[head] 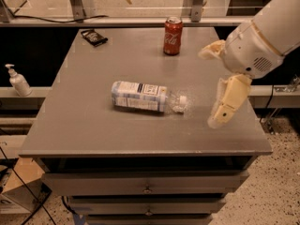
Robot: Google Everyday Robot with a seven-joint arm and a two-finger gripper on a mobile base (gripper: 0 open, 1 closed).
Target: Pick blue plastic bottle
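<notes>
I see the blue plastic bottle (139,96) lying on its side near the middle of the grey tabletop (93,130), with its white cap (183,101) pointing right. My gripper (208,89) hangs over the tabletop's right side, near the cap but not touching it, its fingers (228,100) spread wide and holding nothing. A red Coca-Cola can (172,35) stands upright near the far edge, well apart from the bottle.

The white arm (262,36) reaches in from the right; its gripper (207,89) hangs over the desk's (93,125) right side, fingers (229,97) spread apart.
</notes>
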